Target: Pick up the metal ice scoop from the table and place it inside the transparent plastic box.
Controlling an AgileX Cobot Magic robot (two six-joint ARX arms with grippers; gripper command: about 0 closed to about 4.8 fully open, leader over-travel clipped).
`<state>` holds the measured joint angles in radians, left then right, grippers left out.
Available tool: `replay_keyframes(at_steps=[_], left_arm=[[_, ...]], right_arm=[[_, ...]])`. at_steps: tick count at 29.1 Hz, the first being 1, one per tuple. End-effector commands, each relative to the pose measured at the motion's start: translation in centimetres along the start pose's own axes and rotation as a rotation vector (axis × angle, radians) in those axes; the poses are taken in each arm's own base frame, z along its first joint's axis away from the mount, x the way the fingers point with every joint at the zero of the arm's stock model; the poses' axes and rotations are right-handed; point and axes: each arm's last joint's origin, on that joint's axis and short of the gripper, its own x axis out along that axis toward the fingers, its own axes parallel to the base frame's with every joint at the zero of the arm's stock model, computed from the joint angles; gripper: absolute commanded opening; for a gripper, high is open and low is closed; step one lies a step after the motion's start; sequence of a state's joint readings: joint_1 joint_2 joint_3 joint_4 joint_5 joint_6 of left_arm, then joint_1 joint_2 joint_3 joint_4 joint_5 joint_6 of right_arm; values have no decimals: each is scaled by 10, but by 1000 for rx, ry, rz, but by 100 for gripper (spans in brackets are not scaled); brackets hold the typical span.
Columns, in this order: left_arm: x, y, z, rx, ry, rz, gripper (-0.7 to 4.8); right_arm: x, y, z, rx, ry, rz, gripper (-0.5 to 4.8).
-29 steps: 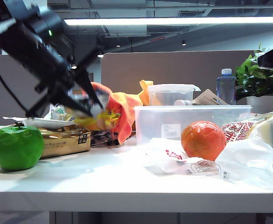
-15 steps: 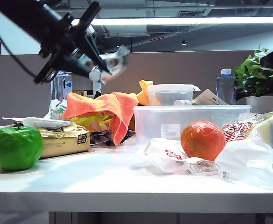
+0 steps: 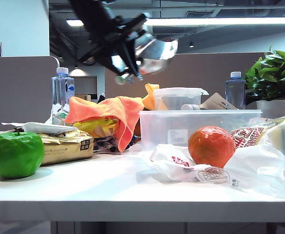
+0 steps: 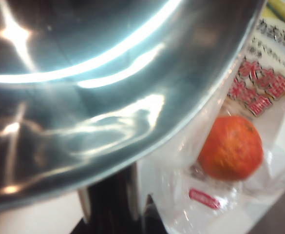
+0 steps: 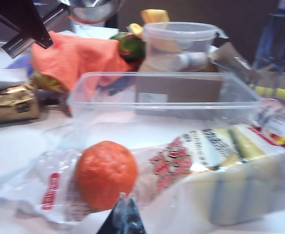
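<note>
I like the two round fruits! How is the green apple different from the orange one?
The green apple is glossy and smooth; the orange fruit looks dull and bumpy. The apple sits on the bare table at the left; the orange rests on a crinkly plastic bag at the right. Both are round and similar in size.

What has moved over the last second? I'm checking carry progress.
The left hand, shut on the metal ice scoop, rose and swung right, toward the transparent plastic box. The box, orange and green apple stayed put.

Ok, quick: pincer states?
Left pincer: shut on the metal ice scoop, held high.
Right pincer: only its tip shows, shut on nothing.
</note>
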<state>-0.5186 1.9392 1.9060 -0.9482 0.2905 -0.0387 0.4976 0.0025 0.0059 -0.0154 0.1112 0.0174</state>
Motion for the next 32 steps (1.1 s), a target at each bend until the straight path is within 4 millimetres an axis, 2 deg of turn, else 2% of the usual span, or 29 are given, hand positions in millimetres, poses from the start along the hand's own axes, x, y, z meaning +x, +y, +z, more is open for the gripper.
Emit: replay_keyframes(at_steps=[1,4,7,11,13,17,24,26,32], left_arm=[[7,-14,18,133,-33,56,-6],[21,-26,29,247,-40,96,-6],[35,-39,37,372,-39,213,-6],[57,-52,41,564,6,385,-6],[68,-56,40,625,26,387,-6],[85,-58,37,646,43,401,-6],[92,-57,35,660,67,407,-4],[92,-57,35,673,66,407,17],[92,-58,38,682,44,411,139]], right_arm=[[0,-5,2,3,-19,-52,-1],[0,-9,2,3,-19,-96,-1],[0,-13,2,3,-20,-133,-1],[0,-16,2,3,-21,-165,-1],[0,-16,2,3,-21,-169,-1],[0,-16,2,3,-21,-168,-1],[0,-16,2,3,-21,-168,-1],[0,-16,2,3,-21,-168,-1],[0,-16,2,3,-21,-168,-1]])
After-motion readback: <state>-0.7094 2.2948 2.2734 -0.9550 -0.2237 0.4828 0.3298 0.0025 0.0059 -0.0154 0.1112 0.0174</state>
